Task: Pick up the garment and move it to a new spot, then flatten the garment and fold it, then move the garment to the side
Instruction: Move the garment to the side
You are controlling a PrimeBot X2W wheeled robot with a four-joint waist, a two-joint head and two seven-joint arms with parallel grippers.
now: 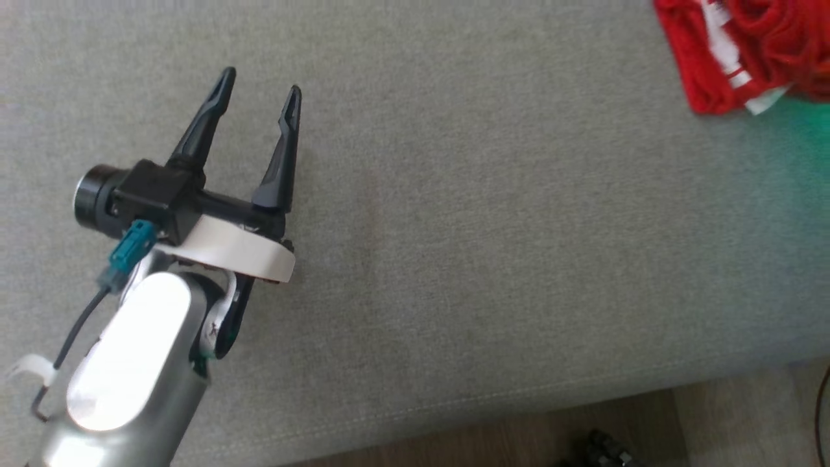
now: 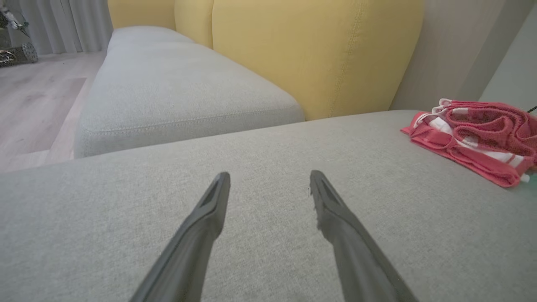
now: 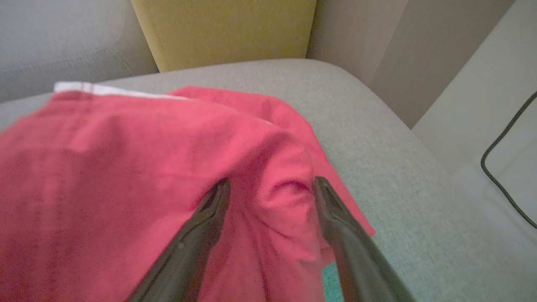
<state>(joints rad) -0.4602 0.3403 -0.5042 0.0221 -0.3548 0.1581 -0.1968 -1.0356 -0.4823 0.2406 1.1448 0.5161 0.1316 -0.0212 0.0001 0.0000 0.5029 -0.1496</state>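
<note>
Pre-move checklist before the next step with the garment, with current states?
1. The left tool open and empty: ok.
2. The right tool open, above the garment: ok.
3. The right tool free of cloth: cannot tell; a fold bulges between its fingers.
4. The garment lying flat: not ok; top layers look bunched in the left wrist view.
5. The garment wholly on the grey cushion: cannot tell; it runs past the picture edge.
</note>
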